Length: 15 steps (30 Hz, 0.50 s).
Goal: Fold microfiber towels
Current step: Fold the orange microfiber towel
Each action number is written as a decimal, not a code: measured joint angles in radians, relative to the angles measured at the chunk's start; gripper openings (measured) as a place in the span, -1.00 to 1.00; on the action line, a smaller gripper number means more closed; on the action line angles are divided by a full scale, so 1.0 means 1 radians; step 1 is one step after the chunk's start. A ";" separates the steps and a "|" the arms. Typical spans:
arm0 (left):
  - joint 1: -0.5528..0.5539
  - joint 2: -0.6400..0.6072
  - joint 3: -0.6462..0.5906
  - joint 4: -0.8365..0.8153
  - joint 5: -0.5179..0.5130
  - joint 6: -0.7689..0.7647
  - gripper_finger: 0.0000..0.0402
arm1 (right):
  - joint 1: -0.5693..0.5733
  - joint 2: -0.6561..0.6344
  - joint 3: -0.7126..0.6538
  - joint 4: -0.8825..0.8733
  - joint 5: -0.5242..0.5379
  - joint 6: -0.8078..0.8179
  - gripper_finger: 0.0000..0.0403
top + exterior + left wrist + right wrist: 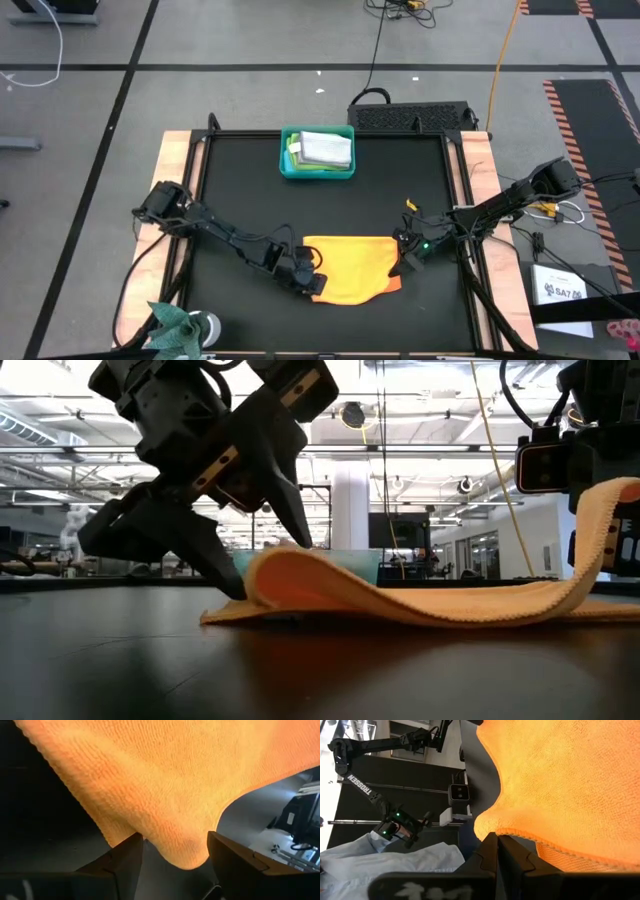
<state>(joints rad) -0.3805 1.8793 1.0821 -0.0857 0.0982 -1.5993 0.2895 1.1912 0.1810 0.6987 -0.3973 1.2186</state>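
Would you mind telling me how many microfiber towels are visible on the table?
3: an orange-yellow microfiber towel at the front, a folded light grey towel and a lime green towel in the bin; others may be hidden.

A black-topped table (240, 180) with wooden side rails carries an orange towel (345, 268) spread near its front edge and a teal bin (318, 172) near the back edge.
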 joint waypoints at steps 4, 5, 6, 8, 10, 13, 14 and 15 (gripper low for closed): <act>0.001 0.000 0.000 0.000 -0.020 -0.001 0.12 | 0.000 0.000 0.000 0.000 0.000 0.000 -1.00; 0.001 0.000 0.000 -0.001 -0.021 -0.004 0.12 | 0.000 0.000 0.000 0.000 0.000 0.000 -1.00; 0.001 0.000 0.000 -0.004 -0.021 -0.007 0.12 | 0.000 0.000 0.000 0.000 0.000 0.000 -1.00; 0.001 0.000 0.000 -0.023 -0.021 -0.016 0.11 | 0.000 0.000 0.000 0.000 0.001 0.000 -1.00; 0.001 0.000 0.000 -0.045 -0.021 -0.019 0.06 | 0.000 0.000 0.000 0.000 0.001 0.000 -1.00; 0.000 0.000 0.000 -0.047 -0.021 -0.018 -0.14 | 0.000 0.000 0.000 0.000 0.002 0.000 -1.00; 0.001 0.000 0.000 -0.046 -0.021 -0.016 -0.23 | 0.000 0.000 0.000 0.000 0.002 0.000 -1.00; 0.001 0.000 0.000 -0.046 -0.021 -0.007 -0.33 | 0.000 0.000 0.000 0.000 0.002 0.000 -1.00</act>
<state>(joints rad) -0.3798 1.8793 1.0821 -0.1322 0.0772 -1.6062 0.2897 1.1912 0.1810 0.6987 -0.3958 1.2190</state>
